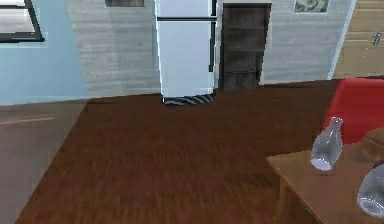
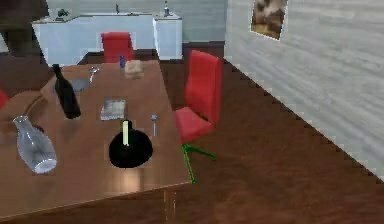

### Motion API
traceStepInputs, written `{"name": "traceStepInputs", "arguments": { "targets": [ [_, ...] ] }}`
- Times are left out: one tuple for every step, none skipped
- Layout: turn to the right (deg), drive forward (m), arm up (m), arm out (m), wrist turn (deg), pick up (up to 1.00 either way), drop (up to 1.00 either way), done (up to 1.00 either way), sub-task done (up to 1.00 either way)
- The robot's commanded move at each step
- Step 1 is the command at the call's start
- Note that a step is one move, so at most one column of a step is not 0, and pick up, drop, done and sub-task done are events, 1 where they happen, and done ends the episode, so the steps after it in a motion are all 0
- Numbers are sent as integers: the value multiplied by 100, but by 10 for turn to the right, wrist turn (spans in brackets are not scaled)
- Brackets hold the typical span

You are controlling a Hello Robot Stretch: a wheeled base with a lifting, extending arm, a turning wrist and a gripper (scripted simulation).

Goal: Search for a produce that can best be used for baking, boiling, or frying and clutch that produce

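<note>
A wooden dining table (image 2: 90,140) carries small items in the arm side view. Among them are a dark bottle (image 2: 67,95), a clear glass vessel (image 2: 35,148) standing near the left edge, and a black round holder (image 2: 130,152) with a yellow-green candle (image 2: 126,132). There is also a grey flat thing (image 2: 113,108), a spoon-like utensil (image 2: 155,124) and a small brownish blob (image 2: 132,67) at the far end. The same table's corner (image 1: 305,195) shows at the forward view's right, with two clear glass vessels (image 1: 327,145) on it.
Red chairs stand at the table's right side (image 2: 200,95) and far end (image 2: 118,45), with one (image 1: 355,105) at the forward view's right. Ahead across open dark wood floor (image 1: 170,150) are a white fridge (image 1: 186,48) and a dark shelf (image 1: 245,45). A white counter (image 2: 100,30) lies beyond the table.
</note>
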Motion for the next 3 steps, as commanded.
{"name": "traceStepInputs", "arguments": {
  "targets": [
    [-360, 0, 0, 0, 0, 0, 0, 0, 0],
    [-60, 0, 0, 0, 0, 0, 0, 0, 0],
    [450, 0, 0, 0, 0, 0, 0, 0, 0]
  ]
}}
